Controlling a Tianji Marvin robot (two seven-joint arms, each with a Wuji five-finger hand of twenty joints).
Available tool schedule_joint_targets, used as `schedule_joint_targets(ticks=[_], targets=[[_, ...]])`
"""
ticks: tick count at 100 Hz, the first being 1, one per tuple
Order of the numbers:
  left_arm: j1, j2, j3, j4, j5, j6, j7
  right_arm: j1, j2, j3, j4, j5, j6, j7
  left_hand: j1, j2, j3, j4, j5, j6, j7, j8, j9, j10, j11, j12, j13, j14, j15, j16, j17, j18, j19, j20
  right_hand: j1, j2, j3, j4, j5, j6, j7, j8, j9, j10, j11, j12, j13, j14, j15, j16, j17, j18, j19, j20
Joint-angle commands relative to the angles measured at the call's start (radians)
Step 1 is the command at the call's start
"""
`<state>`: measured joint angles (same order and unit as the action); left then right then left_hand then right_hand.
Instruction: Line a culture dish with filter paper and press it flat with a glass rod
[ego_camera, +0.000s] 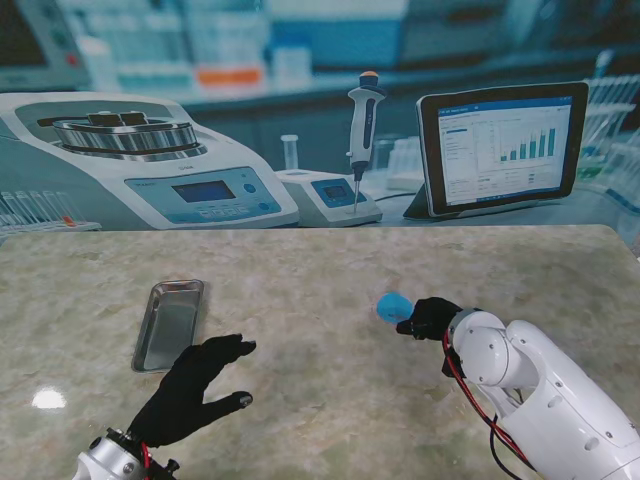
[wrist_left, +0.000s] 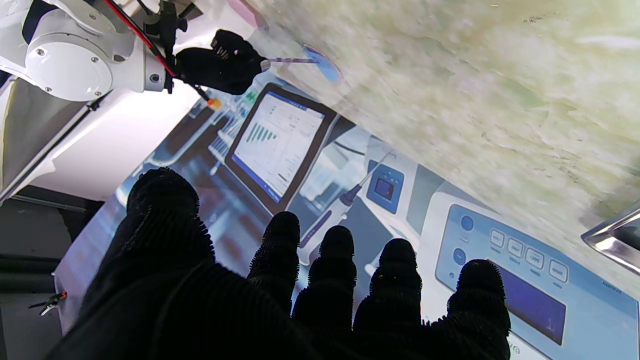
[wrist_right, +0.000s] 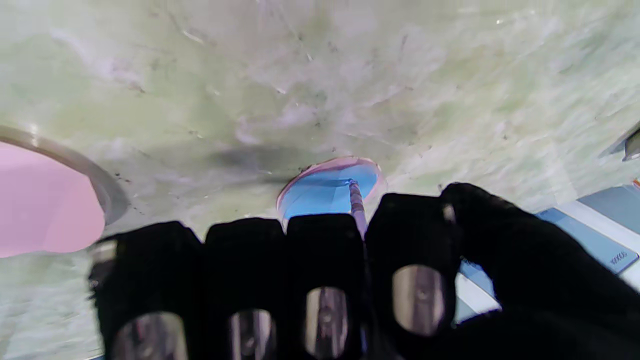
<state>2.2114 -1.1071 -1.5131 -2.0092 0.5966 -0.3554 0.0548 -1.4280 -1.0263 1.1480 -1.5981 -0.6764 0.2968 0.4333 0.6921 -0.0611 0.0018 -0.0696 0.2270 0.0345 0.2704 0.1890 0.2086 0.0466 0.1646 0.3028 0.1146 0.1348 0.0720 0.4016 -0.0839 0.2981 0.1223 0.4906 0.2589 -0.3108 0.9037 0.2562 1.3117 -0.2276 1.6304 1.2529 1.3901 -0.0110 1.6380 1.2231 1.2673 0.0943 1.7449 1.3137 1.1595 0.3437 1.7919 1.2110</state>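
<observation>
Fingers (ego_camera: 228, 350) of the black-gloved left hand (ego_camera: 190, 390) were spread apart and held nothing; the hand sat over the pale marbled table top (ego_camera: 330, 420) at the near left. Just left of its fingertips lay a shallow rectangular steel tray (ego_camera: 168, 324), apart from the hand.

The black-gloved right hand (ego_camera: 430, 318), on a white arm entering from the near right, was curled closed around a thin glass rod (wrist_right: 356, 200). In the right wrist view the rod emerged between the fingers (wrist_right: 325, 250), and its tip rested on a round blue filter paper (wrist_right: 325, 192) lying inside a small clear culture dish (wrist_right: 372, 167) with a pinkish rim. In the stand view the dish stood near the table's middle, immediately left of the right hand and well apart from the tray.

A printed laboratory backdrop (ego_camera: 300, 120) stood behind the far table edge.
</observation>
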Motion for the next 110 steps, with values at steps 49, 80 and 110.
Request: schedule_joint_targets(ticks=[49,80,110], targets=[[0.011,-0.002,-0.002,-0.004,-0.003,-0.003,-0.001,-0.005,0.014,0.008,0.004,-0.064,0.055,0.065,0.027,0.026,-0.023,0.029,-0.011,0.006,-0.031,-0.011,-0.037,-0.003,-0.013,-0.021,-0.036,-0.034,-0.017,-0.013,-0.004,-0.039,-0.039,-0.04,-0.023,0.003,-0.018,0.024,0.052,0.074,0.116,0.014,0.051,-0.062,0.119,0.017,0.041,-0.121,0.12,0.04,0.048,-0.03,0.302,0.022],[0.012,-0.003,-0.004,-0.007,-0.003,-0.005,0.0,-0.007,-0.001,0.02,-0.006,-0.021,0.024,-0.003,0.027,0.026,-0.023,0.029,-0.01,0.007,-0.031,-0.011,-0.037,-0.002,-0.013,-0.021,-0.035,-0.033,-0.017,-0.013,-0.004,-0.039,-0.039,-0.04,-0.027,0.0,-0.013,0.027,0.052,0.074,0.116,0.015,0.05,-0.06,0.12,0.017,0.04,-0.116,0.121,0.04,0.048,-0.025,0.302,0.024],[0.014,-0.003,-0.007,-0.01,-0.002,-0.003,-0.001,0.052,-0.005,-0.028,0.05,-0.001,0.032,-0.012,0.026,0.025,-0.023,0.029,-0.01,0.007,-0.031,-0.011,-0.038,-0.002,-0.013,-0.021,-0.036,-0.033,-0.017,-0.013,-0.004,-0.039,-0.039,-0.04,-0.028,0.0,-0.011,0.026,0.052,0.074,0.116,0.015,0.051,-0.06,0.12,0.017,0.041,-0.117,0.12,0.041,0.048,-0.025,0.302,0.026]])
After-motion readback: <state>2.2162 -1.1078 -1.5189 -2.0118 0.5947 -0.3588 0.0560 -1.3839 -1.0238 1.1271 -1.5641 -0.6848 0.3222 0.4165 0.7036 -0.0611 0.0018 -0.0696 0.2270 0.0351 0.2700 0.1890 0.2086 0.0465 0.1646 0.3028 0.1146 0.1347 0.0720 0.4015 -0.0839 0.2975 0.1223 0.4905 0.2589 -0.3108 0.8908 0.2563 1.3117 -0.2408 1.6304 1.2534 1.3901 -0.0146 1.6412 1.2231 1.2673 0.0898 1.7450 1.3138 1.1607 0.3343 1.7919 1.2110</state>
